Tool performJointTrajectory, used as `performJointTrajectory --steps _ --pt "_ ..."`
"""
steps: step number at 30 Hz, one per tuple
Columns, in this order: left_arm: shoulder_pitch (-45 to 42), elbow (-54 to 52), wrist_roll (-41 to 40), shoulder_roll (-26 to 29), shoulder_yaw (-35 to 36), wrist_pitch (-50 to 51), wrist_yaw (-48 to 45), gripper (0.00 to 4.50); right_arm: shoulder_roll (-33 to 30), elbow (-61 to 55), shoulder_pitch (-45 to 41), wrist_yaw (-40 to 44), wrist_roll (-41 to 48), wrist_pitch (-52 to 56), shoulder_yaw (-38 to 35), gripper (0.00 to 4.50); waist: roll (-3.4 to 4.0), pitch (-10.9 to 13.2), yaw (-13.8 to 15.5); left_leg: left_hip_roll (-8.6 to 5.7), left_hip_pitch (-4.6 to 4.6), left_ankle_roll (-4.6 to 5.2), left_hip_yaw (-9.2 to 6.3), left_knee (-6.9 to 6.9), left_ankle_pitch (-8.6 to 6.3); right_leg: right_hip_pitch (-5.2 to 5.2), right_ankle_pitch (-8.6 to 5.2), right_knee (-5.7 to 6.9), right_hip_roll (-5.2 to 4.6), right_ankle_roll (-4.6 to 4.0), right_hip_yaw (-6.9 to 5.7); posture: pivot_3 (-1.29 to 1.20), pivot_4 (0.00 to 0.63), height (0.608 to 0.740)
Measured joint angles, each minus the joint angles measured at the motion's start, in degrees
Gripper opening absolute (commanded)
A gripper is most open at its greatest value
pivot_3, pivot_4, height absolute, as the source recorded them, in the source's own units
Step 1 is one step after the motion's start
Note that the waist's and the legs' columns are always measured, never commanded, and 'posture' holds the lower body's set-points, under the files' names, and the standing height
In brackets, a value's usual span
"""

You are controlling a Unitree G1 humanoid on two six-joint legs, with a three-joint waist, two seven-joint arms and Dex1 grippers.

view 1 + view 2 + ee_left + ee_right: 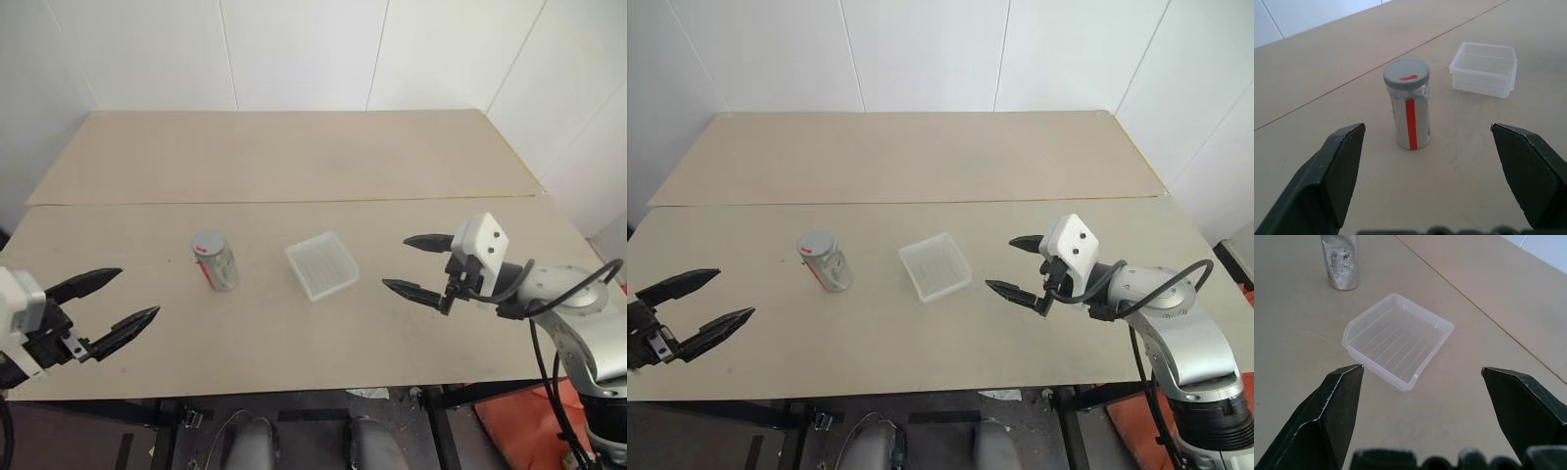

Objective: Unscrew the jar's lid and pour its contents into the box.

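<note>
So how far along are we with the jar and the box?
Nothing is done yet. The jar stands upright on the table with its lid on, and the box beside it is empty. Both the left end effector and right end effector are open, holding nothing and apart from both. Gripping, unscrewing and pouring all remain.

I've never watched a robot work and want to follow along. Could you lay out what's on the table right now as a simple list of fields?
surface: tan table
jar: upright, left of the box, untouched
lid: grey, red mark on top, on the jar
box: shallow clear tray, nothing inside, near the table's middle
left claw: open, holding nothing, apart from the jar, aimed toward it
right claw: open, holding nothing, right of the box, not touching it
task stage: lid not yet unscrewed, nothing poured
</note>
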Motion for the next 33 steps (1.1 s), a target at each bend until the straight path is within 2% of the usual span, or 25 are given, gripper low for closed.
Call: performJointTrajectory --steps 8,17,22,24,29,33 --pt "-1.19 -0.69 -0.27 -1.38 -1.18 -0.18 2.42 4.46 0.01 0.58 -0.99 -0.01 0.2 0.0 0.0 4.5 0.0 0.0 0.01 -0.01 0.0 0.0 0.0 0.0 0.0 0.0 0.0 0.0 0.0 0.0 0.0 0.0 0.15 0.74" --pt "-4.75 -2.99 7.64 -6.56 -12.45 -2.01 11.73 4.46 -0.47 0.75 -2.44 0.66 0.02 -0.01 -0.04 4.5 -0.01 -0.01 0.08 -0.04 -0.01 0.0 -0.02 0.01 0.0 0.02 0.01 0.0 -0.01 0.0 0.01 0.0 0.15 0.74" --pt "-8.31 -2.62 10.22 -7.7 -16.24 -2.12 15.04 4.46 -1.3 0.98 -8.13 1.86 1.73 3.26 1.76 4.5 -0.01 -0.01 -0.11 -0.01 0.0 0.0 -0.03 0.01 0.0 0.0 0.02 0.03 0.03 -0.02 0.02 0.0 0.15 0.74" --pt "-10.56 -1.79 11.53 -8.1 -18.45 -2.42 16.32 4.46 -0.95 0.59 -9.29 2.76 3.79 4.59 1.99 4.5 -0.01 -0.01 0.03 -0.02 0.0 0.0 -0.03 0.01 0.0 0.02 0.02 0.01 0.02 -0.01 0.02 0.0 0.15 0.74" --pt "-16.08 2.64 17.21 -13.44 -25.76 -2.7 22.94 4.46 -0.69 -0.56 -10.31 3.49 4.85 6.02 4.65 4.5 -0.02 -0.01 0.27 -0.07 -0.07 0.0 -0.07 0.06 0.0 0.02 0.03 0.0 -0.03 0.0 -0.02 0.0 0.15 0.74" --pt "-18.65 5.3 20.5 -15.63 -28.18 -3.76 26.41 4.46 -0.71 -0.58 -11.18 4.27 4.87 6.13 4.64 4.5 -0.02 -0.01 0.13 -0.06 -0.07 0.0 -0.08 0.05 0.0 0.0 0.03 0.02 -0.02 0.0 -0.01 0.0 0.15 0.74"
